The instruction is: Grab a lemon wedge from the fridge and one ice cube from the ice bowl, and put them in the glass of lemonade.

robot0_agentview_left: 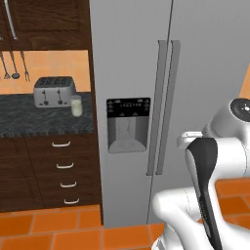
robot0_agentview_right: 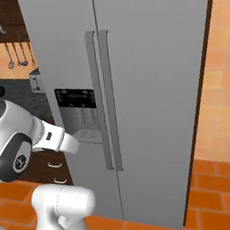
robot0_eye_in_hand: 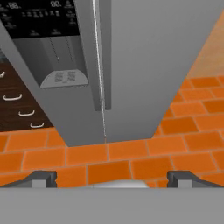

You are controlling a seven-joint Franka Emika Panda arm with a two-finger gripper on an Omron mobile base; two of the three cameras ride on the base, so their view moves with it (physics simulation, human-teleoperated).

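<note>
The tall grey fridge stands right in front of me with both doors shut. Its two vertical bar handles run side by side, and the black dispenser panel sits on the left door. The lemon wedge is hidden behind the doors. On the dark counter to the left, the glass of lemonade stands upright beside the toaster. The ice bowl is out of view. My gripper is open and empty, a short way from the fridge, aimed at the low part of the door seam.
A silver toaster sits on the speckled counter, above dark drawers. Utensils hang on the wall behind. Orange tiled floor spreads before the fridge, and an orange wall is to its right.
</note>
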